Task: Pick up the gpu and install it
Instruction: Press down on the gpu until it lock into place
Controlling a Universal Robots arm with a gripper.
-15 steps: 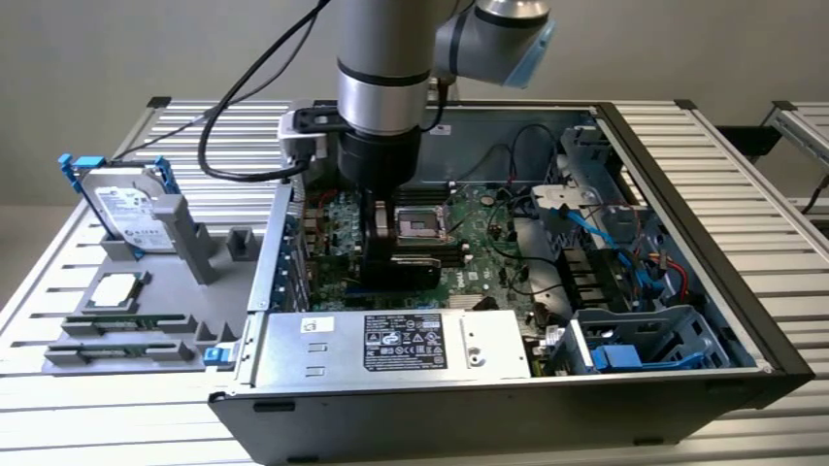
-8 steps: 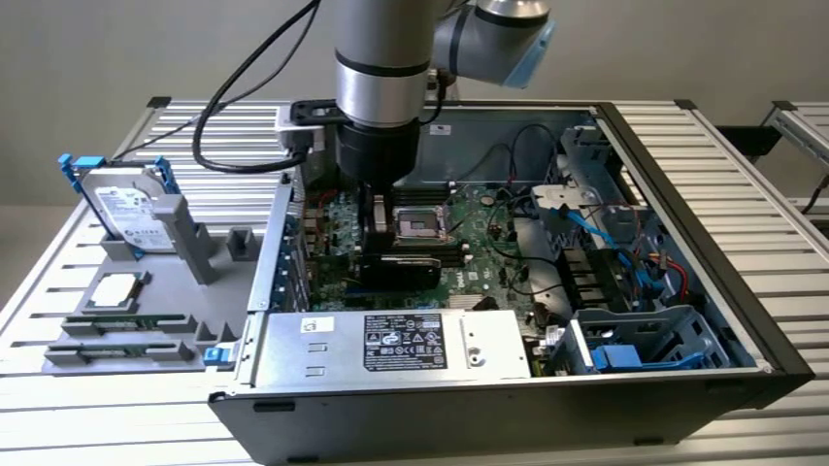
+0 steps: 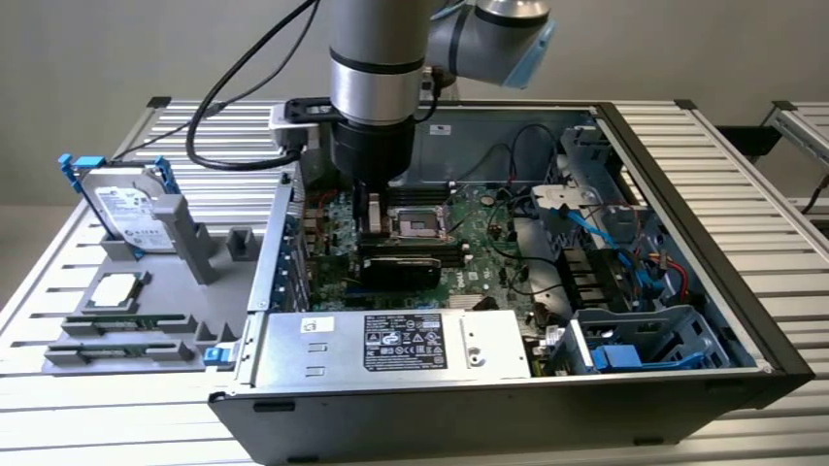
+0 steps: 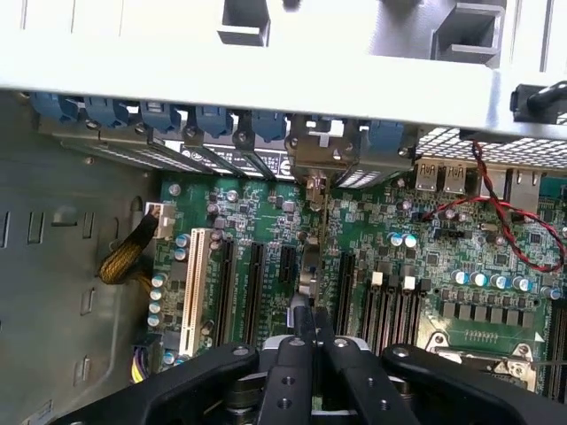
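The end effector (image 4: 312, 341) is down inside the open computer case (image 3: 725, 291), its fingers (image 4: 301, 329) pressed together on the top edge of the gpu (image 4: 310, 266). In the wrist view the card runs edge-on straight ahead of the end effector, over the motherboard (image 4: 399, 266), standing upright in line with an expansion slot among the black slots either side. Its metal bracket (image 4: 323, 159) meets the rear wall of the case at the far end, so the card looks aligned for seating; whether it is fully pushed home I cannot tell. The narrow pinch suits a thin card held vertically. Off to the side of the case, on the table (image 3: 725, 155), a hard drive (image 3: 130, 209) stands in a grey holder.
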